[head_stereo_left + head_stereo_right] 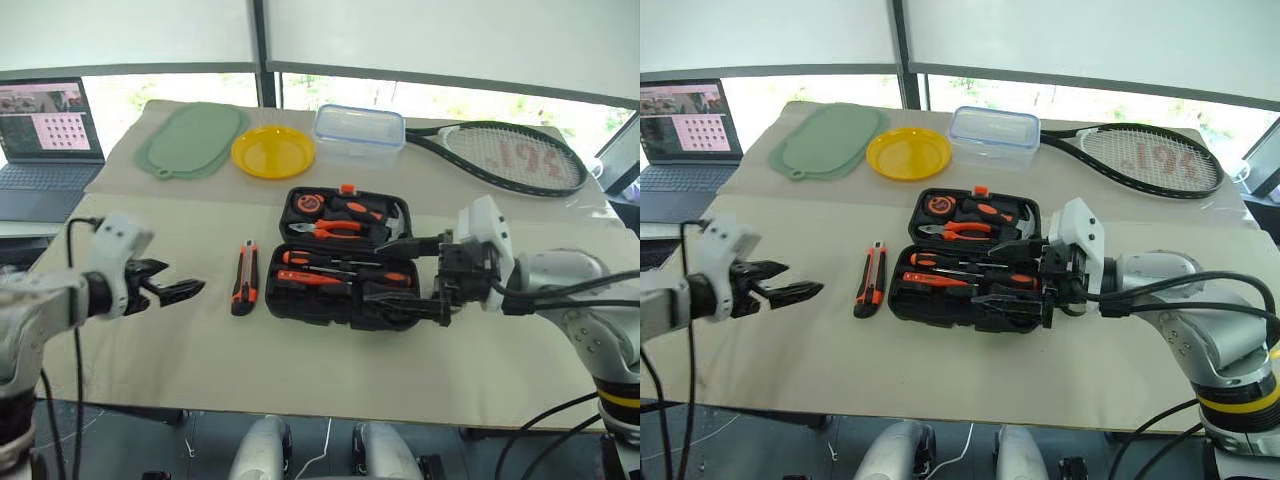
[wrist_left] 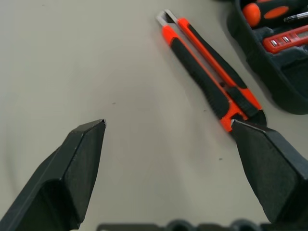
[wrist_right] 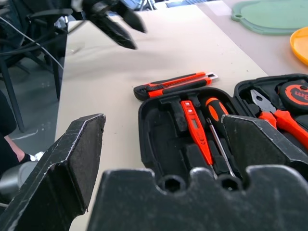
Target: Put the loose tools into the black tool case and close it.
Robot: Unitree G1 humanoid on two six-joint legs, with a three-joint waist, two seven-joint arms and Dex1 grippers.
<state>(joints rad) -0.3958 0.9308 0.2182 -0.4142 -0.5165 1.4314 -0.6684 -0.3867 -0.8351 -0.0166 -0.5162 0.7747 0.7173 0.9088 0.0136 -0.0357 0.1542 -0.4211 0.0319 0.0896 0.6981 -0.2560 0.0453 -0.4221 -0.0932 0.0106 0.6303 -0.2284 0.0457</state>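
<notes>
The black tool case [image 1: 300,302] lies open in the middle of the table. Its near half holds two orange-and-black screwdrivers [image 1: 345,270] and an orange tester pen [image 3: 195,127]. The far lid half holds pliers, a tape measure and a hammer. An orange-black utility knife [image 1: 244,277] lies loose on the cloth just left of the case. My left gripper [image 1: 178,291] hovers open and empty to the left of the knife, which lies ahead of its fingers [image 2: 82,159]. My right gripper [image 1: 380,270] stands open at the case's right end, pointing left over the near half, with nothing in it.
At the back of the table lie a green mat [image 1: 190,140], a yellow plate [image 1: 272,150], a clear blue-rimmed box [image 1: 358,128] and a tennis racket [image 1: 510,155]. A laptop [image 1: 45,135] stands off the table's far left. Bare cloth stretches along the front edge.
</notes>
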